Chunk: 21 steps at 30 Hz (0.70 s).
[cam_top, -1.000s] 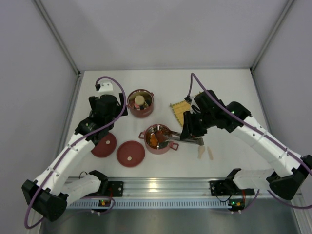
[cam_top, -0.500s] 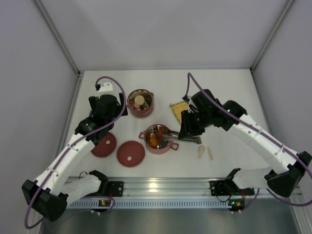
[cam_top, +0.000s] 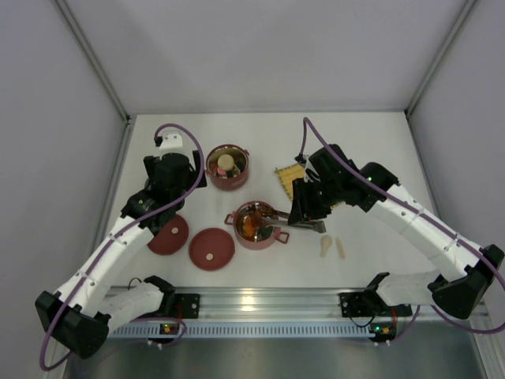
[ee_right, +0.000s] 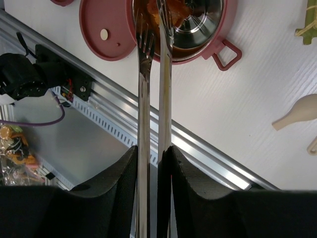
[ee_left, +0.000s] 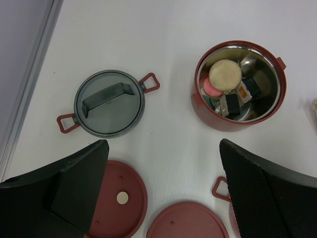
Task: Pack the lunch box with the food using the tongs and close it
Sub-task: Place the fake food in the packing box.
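The lunch box stands apart as two dark-red bowls. The far bowl [cam_top: 214, 178] [ee_left: 198, 106] holds food: a cream round [ee_left: 224, 74], a pink piece [ee_left: 212, 89] and black-and-white rolls [ee_left: 248, 91]. The near bowl [cam_top: 262, 243] [ee_right: 225, 20] holds orange-brown food [ee_right: 174, 9]. My right gripper [cam_top: 305, 216] [ee_right: 154, 154] is shut on the silver tongs [ee_right: 143, 94], whose tips reach over the near bowl's food. My left gripper [cam_top: 175, 192] [ee_left: 163, 163] hangs open above the table, left of the far bowl, holding nothing. Two flat dark-red lids [cam_top: 211, 249] [cam_top: 168, 234] lie in front of it.
A grey lid with red handles [ee_left: 109, 101] lies left of the far bowl. The yellow mat [cam_top: 290, 180] sits behind my right gripper, and two beige sticks [cam_top: 331, 247] lie right of the near bowl. The metal rail [cam_top: 260, 304] runs along the near edge.
My right gripper has stayed almost in place with the tongs. The tongs' arms have spread a little. The left arm has not moved.
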Tool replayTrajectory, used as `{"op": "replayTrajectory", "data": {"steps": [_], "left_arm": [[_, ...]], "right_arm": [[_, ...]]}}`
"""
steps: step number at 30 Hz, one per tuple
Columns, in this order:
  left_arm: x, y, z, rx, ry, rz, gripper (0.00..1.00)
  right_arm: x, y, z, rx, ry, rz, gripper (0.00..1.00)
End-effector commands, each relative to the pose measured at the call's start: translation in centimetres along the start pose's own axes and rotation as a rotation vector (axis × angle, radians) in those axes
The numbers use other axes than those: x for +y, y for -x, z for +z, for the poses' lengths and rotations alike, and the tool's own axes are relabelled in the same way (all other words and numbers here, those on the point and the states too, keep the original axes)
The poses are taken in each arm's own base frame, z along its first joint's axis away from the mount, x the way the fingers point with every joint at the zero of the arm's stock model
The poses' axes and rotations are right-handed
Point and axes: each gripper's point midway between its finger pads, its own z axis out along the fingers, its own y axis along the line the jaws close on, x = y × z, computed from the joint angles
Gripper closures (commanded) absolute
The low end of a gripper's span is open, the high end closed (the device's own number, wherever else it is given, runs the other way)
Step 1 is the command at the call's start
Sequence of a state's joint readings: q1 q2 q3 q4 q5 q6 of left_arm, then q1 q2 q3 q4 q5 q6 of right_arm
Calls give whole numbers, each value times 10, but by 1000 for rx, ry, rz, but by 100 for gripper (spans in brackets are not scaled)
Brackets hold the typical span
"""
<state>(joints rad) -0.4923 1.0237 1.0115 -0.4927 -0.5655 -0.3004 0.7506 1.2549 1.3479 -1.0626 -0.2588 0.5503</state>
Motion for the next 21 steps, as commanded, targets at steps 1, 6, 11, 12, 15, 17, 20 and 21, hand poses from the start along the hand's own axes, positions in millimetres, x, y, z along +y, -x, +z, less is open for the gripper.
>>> {"op": "replayTrajectory", "data": {"steps": [1, 6, 11, 12, 15, 17, 20, 21], "left_arm": [[0, 11, -4, -35, -6, -20, 1], [0, 11, -4, -34, -5, -19, 1], [0, 10, -3, -33, -5, -16, 1], [0, 11, -3, -33, -7, -19, 1], [0, 11, -3, -34, -5, -19, 1], [0, 10, -3, -33, -5, -18, 1], [0, 10, -3, -33, -5, -18, 1], [0, 11, -4, -34, -5, -19, 1]], "right_arm": [[16, 13, -3, -56, 51, -38, 69], [15, 12, -2, -54, 50, -38, 69], [15, 14, -3, -61, 45, -39, 69], [14, 15, -4, -67, 41, -38, 69], [10, 20, -7, -84, 14, -36, 69], [5, 26, -10, -100, 7, -22, 69], [-10, 37, -16, -128, -8, 7, 69], [-14, 41, -18, -138, -12, 15, 69]]}}
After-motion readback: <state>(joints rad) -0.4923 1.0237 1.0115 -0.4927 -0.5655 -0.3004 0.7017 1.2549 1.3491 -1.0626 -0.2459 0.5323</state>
